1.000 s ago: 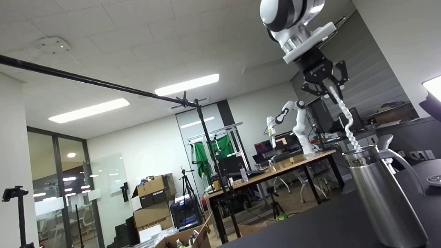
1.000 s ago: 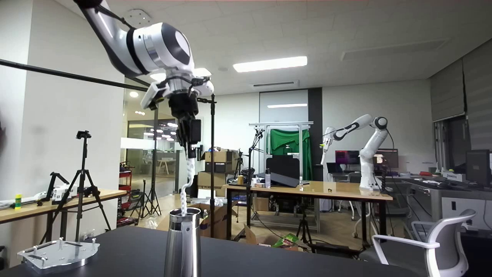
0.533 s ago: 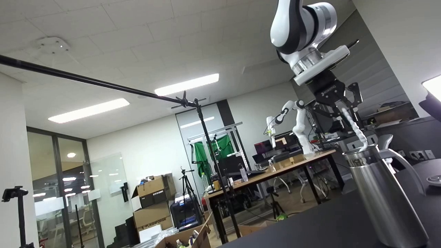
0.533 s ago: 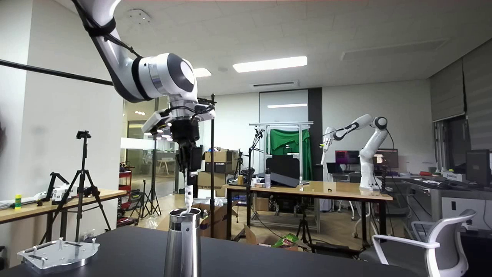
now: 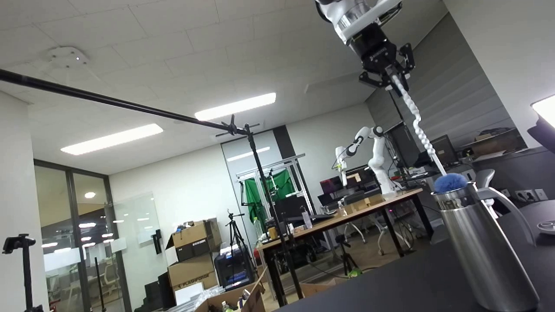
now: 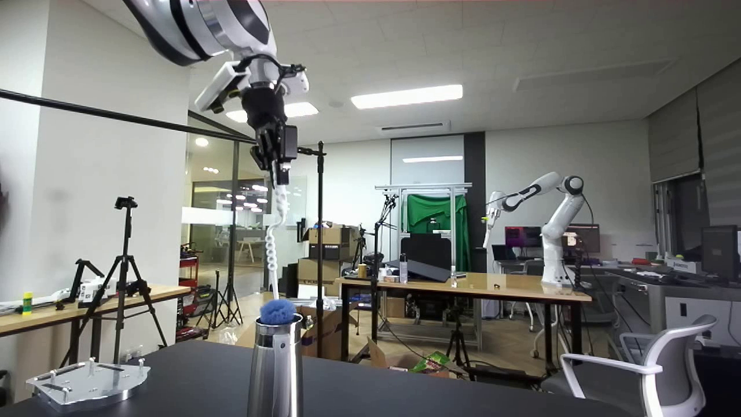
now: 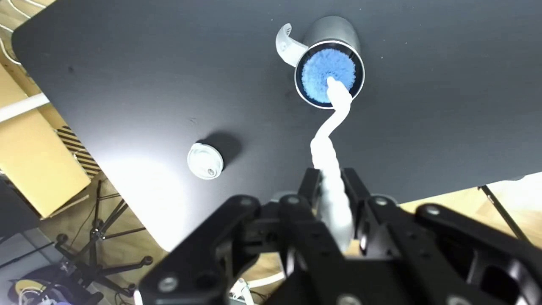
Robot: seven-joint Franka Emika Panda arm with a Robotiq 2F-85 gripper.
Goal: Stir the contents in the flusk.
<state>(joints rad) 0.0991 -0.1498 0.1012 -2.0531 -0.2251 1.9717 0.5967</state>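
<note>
"What is in the background?"

"In both exterior views, a green cloth (image 6: 425, 211) hangs in a metal frame (image 6: 425, 186) behind a wooden desk (image 6: 492, 283). An upright bottle (image 6: 403, 269) stands on the desk."

"And on the left?"

"In an exterior view, a black tripod (image 6: 123, 255) in front of a side table (image 6: 168, 291) bearing a yellow-and-green tube (image 6: 27, 304)."

"Nearer?"

"A silver slab (image 6: 101, 383) topped with short posts (image 6: 91, 366), at the edge of a black table (image 6: 393, 394). At the right, a grey-and-white chair (image 6: 674, 365)."

"And overhead?"

"In an exterior view, two long lights (image 5: 236, 106) and a slanting black pole (image 5: 108, 100)."

"Anything stacked?"

"Yes, cardboard boxes (image 5: 190, 268), near a glass wall (image 5: 54, 203)."
</note>
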